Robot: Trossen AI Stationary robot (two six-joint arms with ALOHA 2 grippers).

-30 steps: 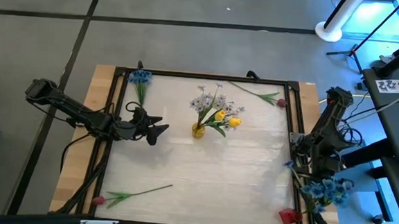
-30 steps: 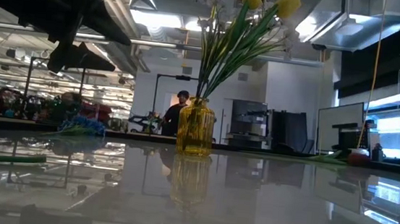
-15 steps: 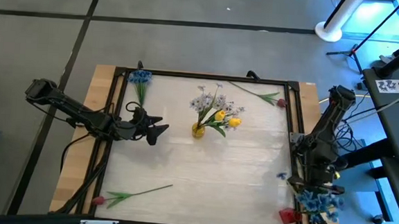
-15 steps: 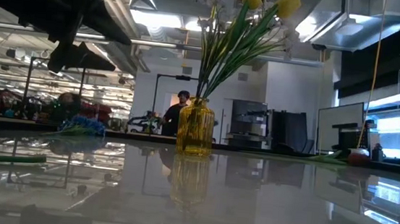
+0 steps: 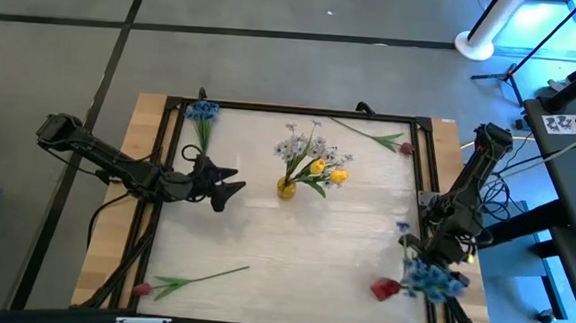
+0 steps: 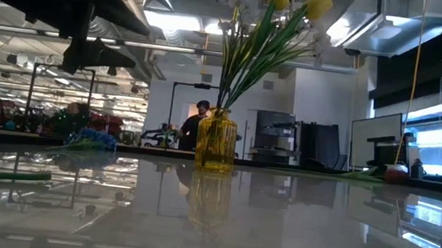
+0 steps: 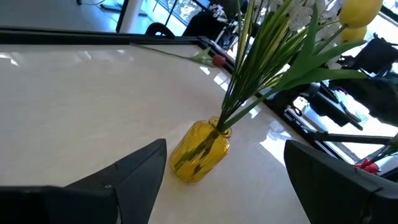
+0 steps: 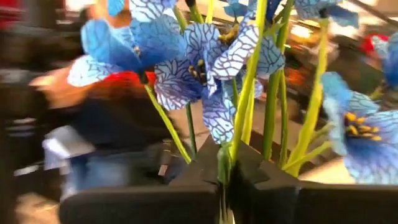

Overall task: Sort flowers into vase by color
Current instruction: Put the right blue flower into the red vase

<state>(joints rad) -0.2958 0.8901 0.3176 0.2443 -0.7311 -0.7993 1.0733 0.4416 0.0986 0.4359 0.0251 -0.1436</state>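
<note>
Flowers [image 5: 431, 278], a blue bunch, sit clamped in my right tool [image 5: 425, 268] at the tabletop's [image 5: 293, 242] right edge in the high view; my left tool [image 5: 228, 188] hangs wide apart left of the yellow vase [image 5: 285, 188], and loose stems lie near the corners. The low view shows a glossy pale surface and a lit workshop with a person [image 6: 195, 126] behind. In the left wrist view the vase stands ahead. In the right wrist view, blue petals fill the frame.

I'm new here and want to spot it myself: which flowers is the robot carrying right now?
Look at the table's right edge, near the front corner. There the right arm's fingers are shut on a bunch of blue flowers, lifted off the table; the other blue bunch lies flat at the far left corner.
</note>
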